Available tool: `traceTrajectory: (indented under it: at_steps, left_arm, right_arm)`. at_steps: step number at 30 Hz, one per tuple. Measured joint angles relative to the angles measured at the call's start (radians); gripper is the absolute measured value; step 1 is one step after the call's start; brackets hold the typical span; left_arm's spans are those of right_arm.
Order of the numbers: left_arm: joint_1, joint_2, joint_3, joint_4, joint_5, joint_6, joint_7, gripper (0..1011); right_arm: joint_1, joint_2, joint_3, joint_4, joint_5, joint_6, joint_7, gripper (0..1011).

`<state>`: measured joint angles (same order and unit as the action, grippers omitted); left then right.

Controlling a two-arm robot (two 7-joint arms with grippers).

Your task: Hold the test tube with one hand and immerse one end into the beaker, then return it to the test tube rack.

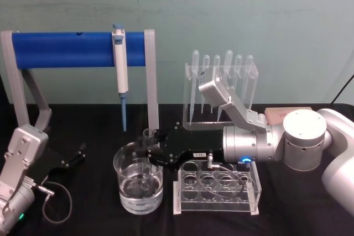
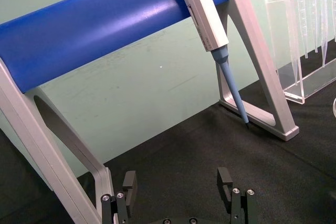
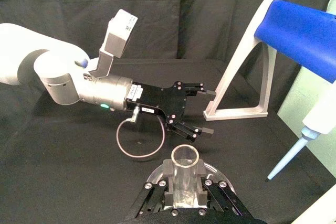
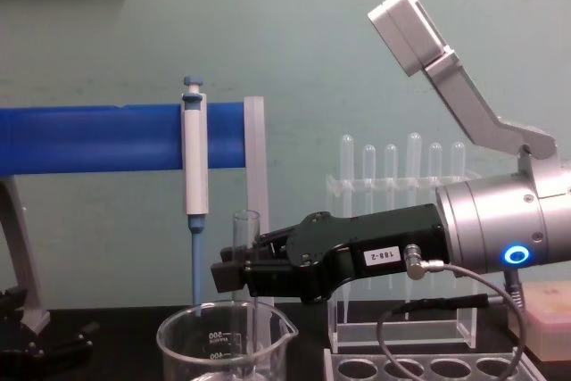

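The test tube (image 1: 147, 146) stands upright over the beaker (image 1: 123, 165), a wide clear glass with water in it. Its lower end is down inside the beaker, at or in the water. My right gripper (image 1: 154, 154) reaches in from the right and is shut on the tube's upper part, just below the rim. In the chest view the test tube (image 4: 246, 243) rises above the right gripper (image 4: 234, 276) and dips into the beaker (image 4: 192, 345). In the right wrist view the test tube (image 3: 185, 162) sits between the black fingers (image 3: 167, 174). My left gripper (image 1: 77, 156) rests open at the left, away from the beaker; its fingers (image 2: 130, 183) hold nothing.
A blue-barred stand (image 1: 61, 50) with a white-and-blue pipettor (image 1: 120, 62) stands behind the beaker. A clear rack of pipettes (image 1: 221, 89) is at the back right. A clear tube rack (image 1: 218, 189) sits right of the beaker, under my right arm. A cable loop (image 1: 58, 203) lies front left.
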<state>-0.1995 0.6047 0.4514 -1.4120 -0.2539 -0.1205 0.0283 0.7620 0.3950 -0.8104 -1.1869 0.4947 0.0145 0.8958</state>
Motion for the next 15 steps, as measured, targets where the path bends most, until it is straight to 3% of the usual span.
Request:
traceTrajectory:
  at_steps: [15]
  left_arm:
    - [0.0, 0.0, 0.0, 0.0, 0.0, 0.0, 0.0, 1000]
  right_arm:
    - [0.0, 0.0, 0.0, 0.0, 0.0, 0.0, 0.0, 227]
